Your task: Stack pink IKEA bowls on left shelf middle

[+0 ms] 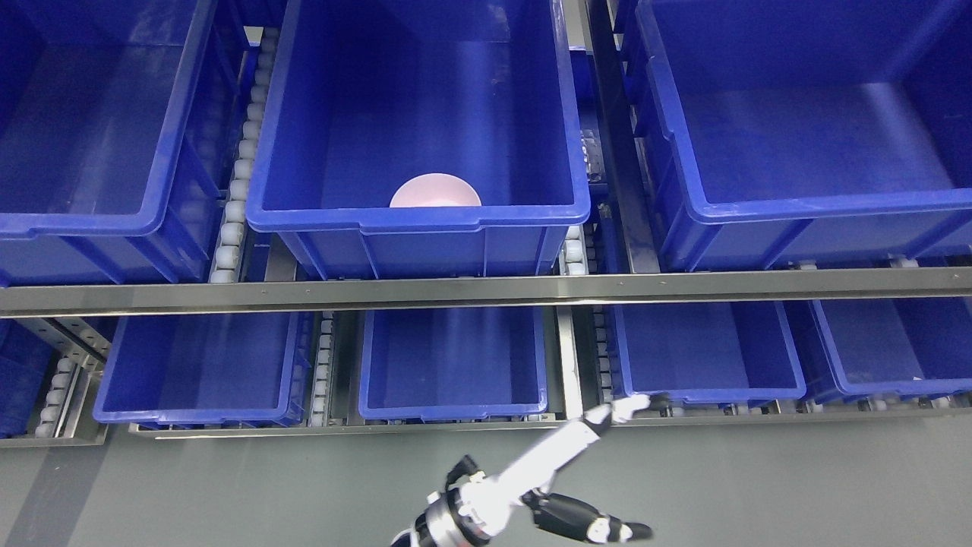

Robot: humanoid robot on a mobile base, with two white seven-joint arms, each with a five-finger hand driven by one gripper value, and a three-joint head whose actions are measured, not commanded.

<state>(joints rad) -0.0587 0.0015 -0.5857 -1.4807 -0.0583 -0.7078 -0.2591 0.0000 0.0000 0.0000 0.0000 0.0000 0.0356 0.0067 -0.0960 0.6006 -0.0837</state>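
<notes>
A pink bowl (435,191) sits upside down in the middle blue bin (418,216) of the upper shelf level, close against the bin's near wall, which hides its lower part. My left hand (585,475) comes in at the bottom edge, just left of the middle, low over the grey floor. Its fingers (562,448) are spread and hold nothing: one white finger reaches up and right towards the lower shelf's front rail, and a dark one lies flat to the right. The hand is well below the bowl and apart from it.
Blue bins stand left (91,220) and right (797,205) of the middle one. Below a steel rail (486,290), the lower level holds several more blue bins (453,365). Roller tracks (235,190) run between the bins. Grey floor (228,486) lies in front.
</notes>
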